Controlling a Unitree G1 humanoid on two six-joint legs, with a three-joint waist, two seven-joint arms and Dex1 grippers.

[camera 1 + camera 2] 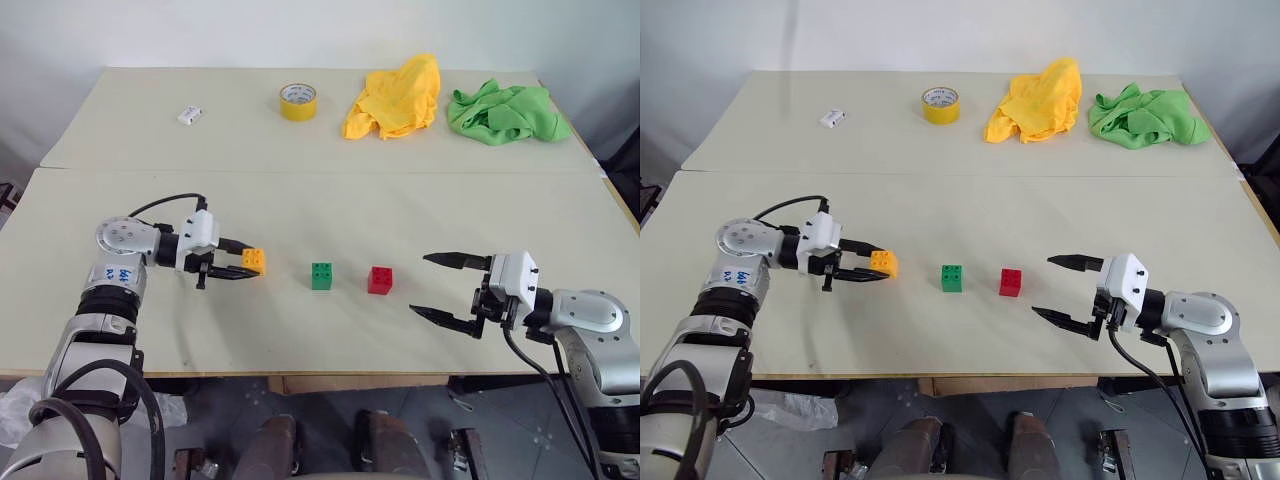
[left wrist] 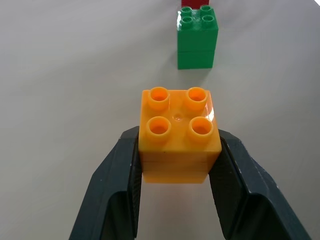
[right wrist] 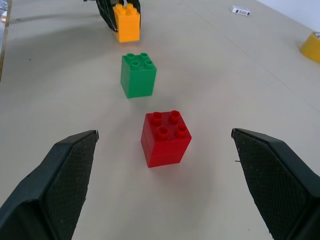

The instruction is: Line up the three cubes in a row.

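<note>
The orange-yellow cube (image 1: 254, 261) sits at the left of the front table, studs up, with my left gripper (image 1: 243, 262) shut on its two sides; the left wrist view shows both black fingers (image 2: 117, 195) pressed against the orange-yellow cube (image 2: 179, 135). To its right stand the green cube (image 1: 322, 276) and the red cube (image 1: 380, 280), roughly in one line. My right gripper (image 1: 436, 285) is open, its fingers wide apart, a short way right of the red cube (image 3: 165, 138) and pointing at it.
On the far table lie a yellow tape roll (image 1: 298, 101), a small white block (image 1: 189, 115), a yellow cloth (image 1: 396, 97) and a green cloth (image 1: 507, 112). A seam (image 1: 320, 170) joins the two tables.
</note>
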